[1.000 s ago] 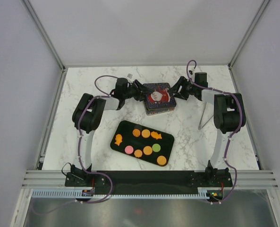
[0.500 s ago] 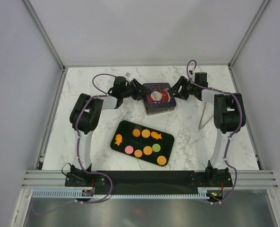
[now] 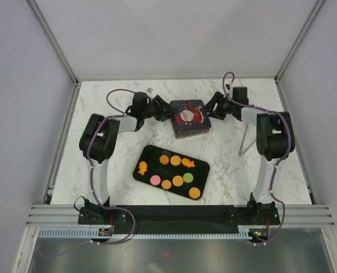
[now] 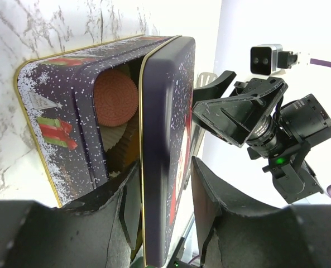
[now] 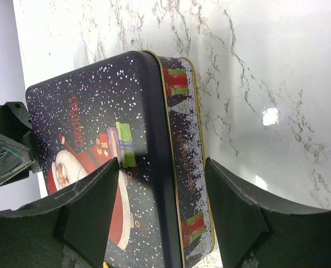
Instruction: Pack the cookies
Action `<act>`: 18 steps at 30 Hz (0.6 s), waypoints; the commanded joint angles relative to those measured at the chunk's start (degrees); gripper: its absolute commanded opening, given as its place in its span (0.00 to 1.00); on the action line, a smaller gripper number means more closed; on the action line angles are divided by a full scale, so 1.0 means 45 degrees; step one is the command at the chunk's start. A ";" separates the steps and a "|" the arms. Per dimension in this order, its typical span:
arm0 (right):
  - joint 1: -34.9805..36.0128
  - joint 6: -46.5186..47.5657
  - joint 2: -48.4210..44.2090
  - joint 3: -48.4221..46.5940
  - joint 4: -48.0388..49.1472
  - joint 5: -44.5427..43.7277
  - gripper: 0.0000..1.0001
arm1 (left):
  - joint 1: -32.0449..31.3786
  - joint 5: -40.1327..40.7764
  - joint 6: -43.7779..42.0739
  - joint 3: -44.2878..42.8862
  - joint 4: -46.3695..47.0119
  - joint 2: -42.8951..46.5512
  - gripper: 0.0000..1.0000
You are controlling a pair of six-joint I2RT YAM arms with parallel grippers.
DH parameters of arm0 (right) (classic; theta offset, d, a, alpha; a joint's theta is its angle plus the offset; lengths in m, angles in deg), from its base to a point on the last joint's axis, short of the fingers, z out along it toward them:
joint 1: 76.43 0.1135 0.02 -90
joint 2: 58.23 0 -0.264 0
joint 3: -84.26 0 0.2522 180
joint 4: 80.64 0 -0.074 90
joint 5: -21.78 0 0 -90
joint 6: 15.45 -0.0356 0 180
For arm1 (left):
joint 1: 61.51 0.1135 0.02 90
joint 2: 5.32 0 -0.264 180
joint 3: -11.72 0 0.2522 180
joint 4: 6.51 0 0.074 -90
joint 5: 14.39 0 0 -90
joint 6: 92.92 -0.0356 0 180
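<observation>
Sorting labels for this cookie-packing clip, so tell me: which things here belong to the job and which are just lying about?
Job: cookies, black tray under them, Christmas tin, its lid between the left fingers, right fingers at the tin.
Lying about: thin metal rod by the right arm, small pale item near the far edge.

Lab test cell, plain white panel walls (image 3: 174, 34), aluminium frame rails (image 3: 304, 215), slotted cable duct (image 3: 157, 232) (marble-look table (image 3: 231, 165)).
</observation>
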 commanded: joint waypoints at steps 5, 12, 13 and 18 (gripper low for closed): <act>0.0466 0.0909 -0.0375 -0.0534 -0.0773 -0.0898 0.70 | 0.0223 -0.0134 -0.0954 0.0226 -0.0360 0.0812 0.46; 0.0661 0.1222 -0.0434 -0.0729 -0.1281 -0.1269 0.71 | 0.0399 -0.0076 -0.1384 0.0479 -0.0848 0.1124 0.47; 0.0662 0.1222 -0.0395 -0.0730 -0.1320 -0.1270 0.70 | 0.0399 -0.0075 -0.1442 0.0499 -0.0907 0.1240 0.47; 0.0662 0.1300 -0.0414 -0.0749 -0.1399 -0.1386 0.70 | 0.0516 -0.0036 -0.1794 0.0616 -0.1336 0.1651 0.47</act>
